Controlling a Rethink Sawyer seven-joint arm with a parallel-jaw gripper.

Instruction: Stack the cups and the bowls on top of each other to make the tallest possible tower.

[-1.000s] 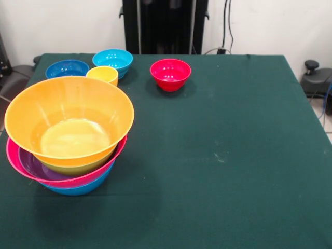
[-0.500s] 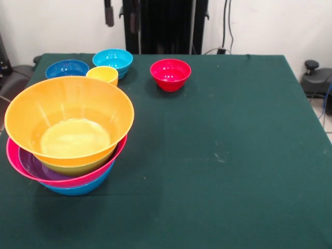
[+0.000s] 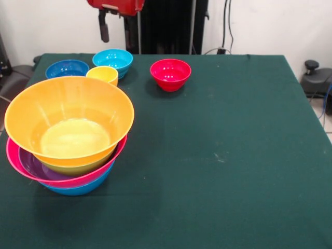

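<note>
Where it hangs at the top edge, the gripper [image 3: 115, 30] has its two fingers spread apart, holding nothing, above the light blue bowl [image 3: 113, 60]. Just beside that bowl sit the yellow cup [image 3: 102, 74] and the dark blue bowl [image 3: 67, 68]; the red bowl [image 3: 170, 73] stands apart. The tower [image 3: 67, 132], orange bowl uppermost, stands near the table's [image 3: 233, 155] left edge.
</note>
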